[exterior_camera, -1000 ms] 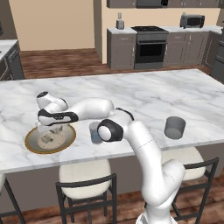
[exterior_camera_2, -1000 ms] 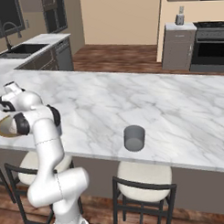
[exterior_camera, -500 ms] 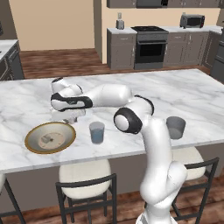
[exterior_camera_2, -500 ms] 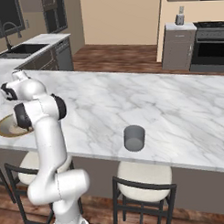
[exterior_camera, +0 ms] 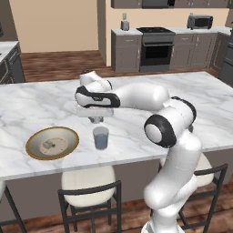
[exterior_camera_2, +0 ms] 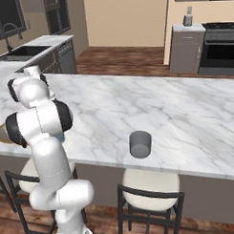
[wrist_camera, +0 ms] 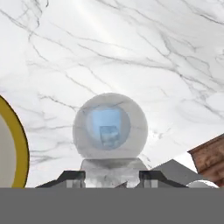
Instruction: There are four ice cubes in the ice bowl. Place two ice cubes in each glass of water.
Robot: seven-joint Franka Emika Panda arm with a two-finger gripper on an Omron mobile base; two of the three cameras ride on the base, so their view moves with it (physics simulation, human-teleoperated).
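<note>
Tool [wrist_camera: 111, 176] grips translucent cube [wrist_camera: 111, 170] over cylindrical glass [wrist_camera: 110, 126].

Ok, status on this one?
Pincer shut on pale ice cube, above blue-grey water glass. One cube already inside. Nothing in the way.

On your desk [exterior_camera: 41, 104] the ice bowl [exterior_camera: 52, 143] sits near the front edge, with a glass of water [exterior_camera: 100, 138] just to its right and one ice cube [wrist_camera: 109, 135] already in that glass. The gripper [exterior_camera: 96, 119] hangs directly above it. The second glass [exterior_camera_2: 140, 144] stands well apart, further right along the front edge.
</note>
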